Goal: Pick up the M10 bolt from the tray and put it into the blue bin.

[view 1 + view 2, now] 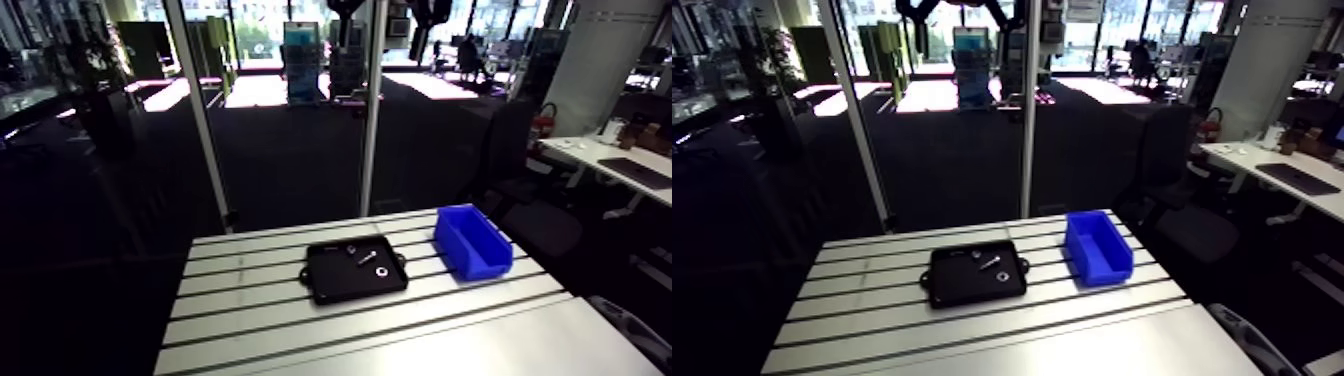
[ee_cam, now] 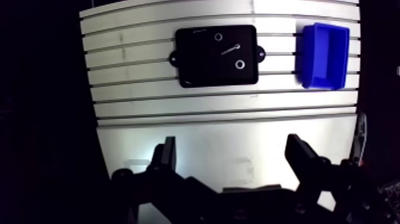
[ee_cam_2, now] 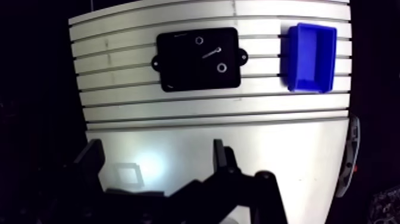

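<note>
A black tray (image 2: 196, 65) lies on the slotted table, far ahead of my gripper in the wrist view. On it a slim silver bolt (image 2: 230, 49) lies at a slant, between a small ring-shaped part (image 2: 218, 37) and a larger one (image 2: 240, 64). The blue bin (image 2: 324, 55) stands beside the tray, a short gap away, with nothing visible inside. My gripper (image 2: 233, 156) hangs high over the near, smooth part of the table, open, with nothing between its fingers (image 2: 166, 155). The arm view shows the tray (image 1: 335, 285), the bolt (image 1: 366, 258) and the bin (image 1: 470, 240).
The slotted aluminium table (image 1: 250, 300) ends a little behind the tray, where two upright posts (image 1: 372, 110) rise. Its nearer part is a smooth plate (image 2: 238, 137). A small pale speck (image 2: 187, 81) lies in the tray's near corner.
</note>
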